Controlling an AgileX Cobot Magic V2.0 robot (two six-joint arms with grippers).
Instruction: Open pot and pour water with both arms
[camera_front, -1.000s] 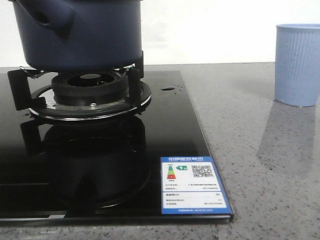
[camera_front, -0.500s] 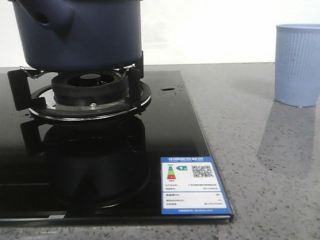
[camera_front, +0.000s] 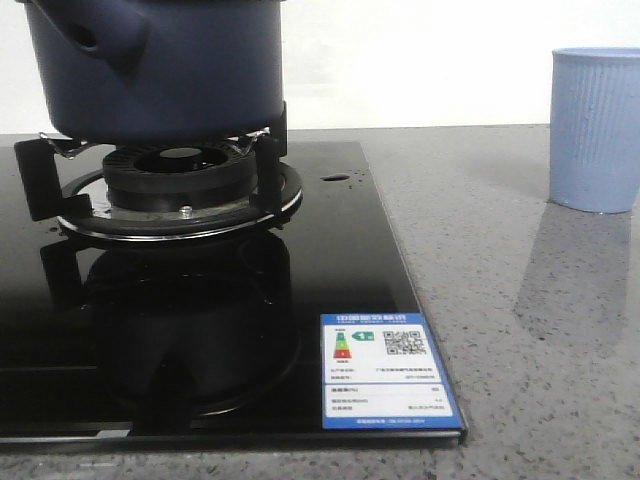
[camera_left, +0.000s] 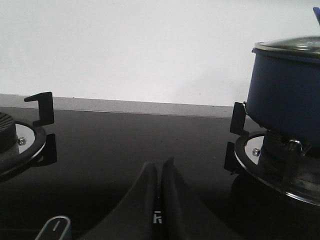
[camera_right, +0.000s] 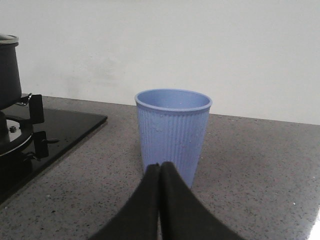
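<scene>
The pot (camera_front: 160, 65) sits on the burner grate (camera_front: 170, 185) of a black glass hob (camera_front: 330, 260) at the far left of the front view, dark navy with smooth sides, its stubby hollow handle (camera_front: 95, 35) pointing toward the near left. Its top is cut off by the upper edge of that view, so nothing inside can be made out there. In the left wrist view the pot (camera_left: 287, 100) carries a lid (camera_left: 290, 45) with a metal rim, only partly in view; what the pot holds is hidden. Under it the burner (camera_front: 180, 165) shows between the grate's prongs, and the pot's dark reflection lies on the glass nearer the camera.

An energy label (camera_front: 385, 370) with a blue border is stuck at the hob's near right corner; its print is too small to read. A small wet-looking spot (camera_front: 335, 179) marks the glass to the right of the burner.

Well to the right, on the speckled grey surface (camera_front: 500, 300), stands a light blue ribbed cup (camera_front: 597, 128), upright, cut off by the right edge of the front view. In the right wrist view the cup (camera_right: 173, 132) is open-topped, but only the upper part of its inside is visible from this low angle.

The left tool (camera_left: 160, 167) hovers low over the glass between a second burner (camera_left: 15, 145) and the pot's, its fingers (camera_left: 142, 195) pressed together, grasping nothing. The right tool (camera_right: 160, 167) is likewise clenched on nothing, its tips just in front of the cup; whether they touch it cannot be told
</scene>
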